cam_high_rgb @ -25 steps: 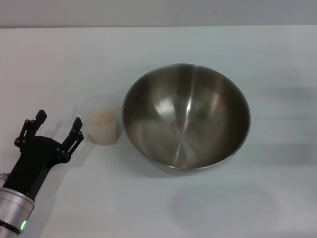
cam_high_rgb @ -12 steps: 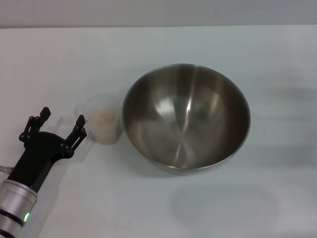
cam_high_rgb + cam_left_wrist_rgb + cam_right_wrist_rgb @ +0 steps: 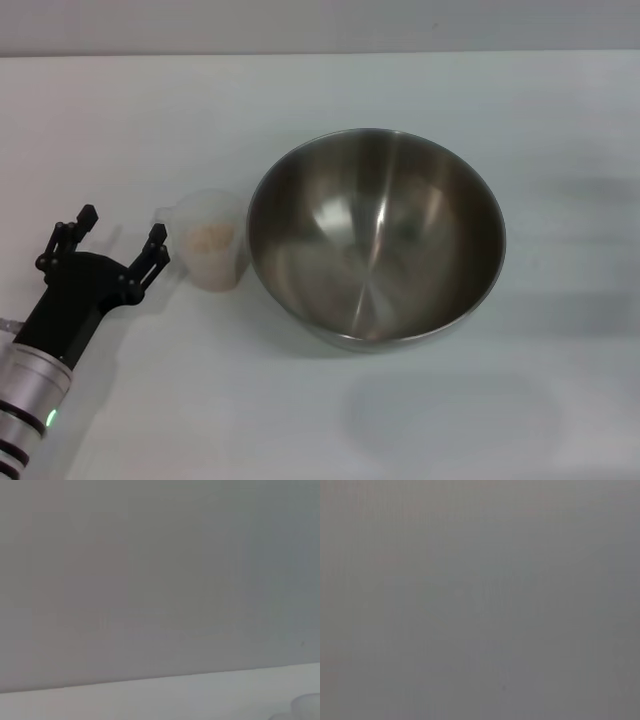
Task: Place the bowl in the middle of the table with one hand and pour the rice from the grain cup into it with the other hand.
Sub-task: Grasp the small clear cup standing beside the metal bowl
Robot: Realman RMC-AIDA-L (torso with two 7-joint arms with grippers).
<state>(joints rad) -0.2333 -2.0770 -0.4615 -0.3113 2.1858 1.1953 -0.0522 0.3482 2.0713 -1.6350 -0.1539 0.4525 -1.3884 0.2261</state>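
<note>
The left end effector is spread wide and holds nothing. Over the last second it has drifted up-desk and slightly back from the grain cup, which stands just beside its right fingertip, so the grasp is being realigned. Beyond the cup, rice inside, sits the bowl mid-desk. The left wrist view catches only a sliver of cup; the right arm appears nowhere.
</note>
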